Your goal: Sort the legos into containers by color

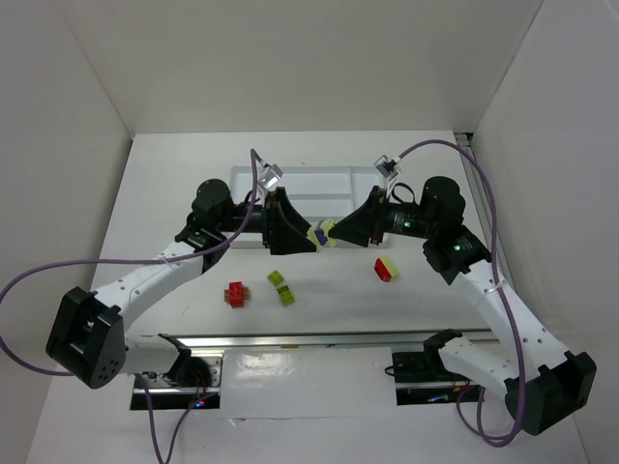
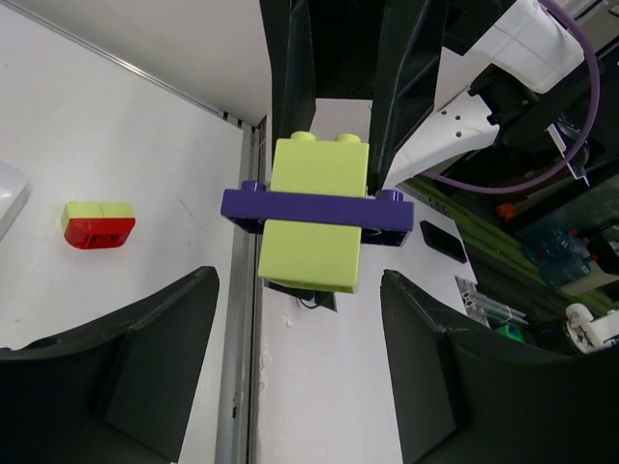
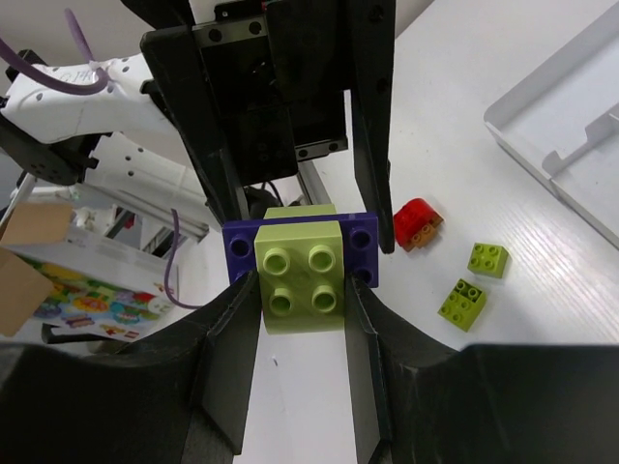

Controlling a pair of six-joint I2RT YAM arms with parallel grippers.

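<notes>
noting loose legos nearest the bases, all on the table: a red-on-orange piece, two green bricks just beside it, and a green-on-red piece further right.

mid-field: both arms meet at a stack held off the table, made up of brick, purple plate, brick. in the top view it sits at the tray's near edge; cannot tell whether over it or just in front. right gripper is clamped on the stud-side brick, one finger on each flank. left gripper brackets the plate's short ends; contact is not resolvable, so cannot tell if it grips or stands spread.

step in hand, as judged: split the stack by color. to do it well:
- seat left fully on the plate ends before any pull.
- peel with a small wrist tilt, not a straight tug.
- keep right's squeeze steady, since smooth plastic may pop free.
- stay low so a dropped piece lands near.
- the brick behind the plate likely needs its own split.

far: tray, partly hidden behind both wrists. its visible compartments are bare white, with no lego seen in them. the corner in the right wrist view is also bare. hidden parts unknown.
</notes>
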